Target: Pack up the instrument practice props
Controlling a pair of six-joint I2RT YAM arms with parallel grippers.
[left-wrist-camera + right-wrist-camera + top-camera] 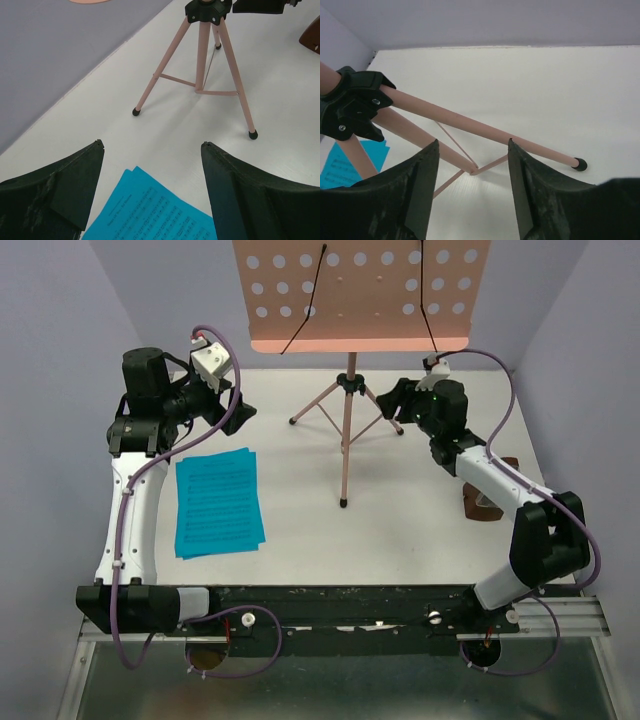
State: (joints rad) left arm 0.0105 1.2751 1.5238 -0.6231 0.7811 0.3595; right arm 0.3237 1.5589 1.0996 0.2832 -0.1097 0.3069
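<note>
Top external view, read from the left: found the blue music sheets (218, 502) lying flat on the table (400, 530), a loose stack with corners fanned; judged a pinch at one edge likely to lift only the top sheet or shove the stack askew. Saw the left gripper (238, 412) poised just past the sheets' far edge, fingers (75, 170) spread wide and holding nothing. Noted the pink music stand (346, 440) upright mid-table on three thin legs, with its broad desk high above; reckoned it top-heavy and liable to tip toward either arm under a sideways nudge low on a leg. Found the right gripper (388, 400) close beside the tripod hub, open and empty, with one leg running just past the fingertips (432, 150); could not tell any contact; feared slipping, or dragging a foot, if closed on that slanted leg. Spotted the brown metronome (485, 502) near the right edge, partly hidden behind the right arm; judged it open to a knock from a swinging elbow.
</note>
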